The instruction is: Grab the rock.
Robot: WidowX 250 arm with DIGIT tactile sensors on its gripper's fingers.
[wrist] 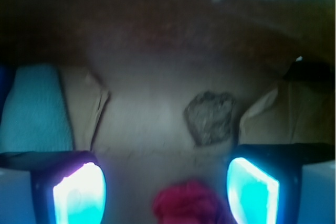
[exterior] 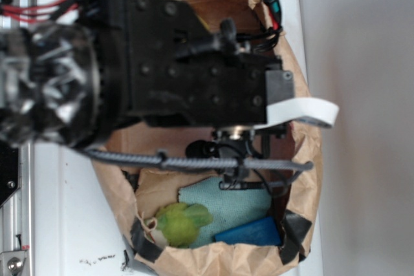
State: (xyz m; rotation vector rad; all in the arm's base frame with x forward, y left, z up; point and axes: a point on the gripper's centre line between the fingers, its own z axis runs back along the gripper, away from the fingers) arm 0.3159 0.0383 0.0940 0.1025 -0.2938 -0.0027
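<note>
**Pincer spread above the rock in the paper bag**

While the black arm (exterior: pixel 187 63) hangs over the brown paper bag (exterior: pixel 304 179), the wrist view looks down onto the bag's floor. The rock (wrist: pixel 211 117) lies there, grey and mottled, on bare paper. The pincer (wrist: pixel 165 195) is released, its two glowing fingers (wrist: pixel 80 195) wide apart, and nothing sits between them but the edge of a red wad (wrist: pixel 186 203), just below the rock in that view. The rock lies nearer the right finger, not touching it. A light blue cloth (wrist: pixel 34 108) lies well left of the rock. In the exterior view, a green plush ball (exterior: pixel 183 222) and a dark blue block (exterior: pixel 249 231) rest by that cloth.
</note>
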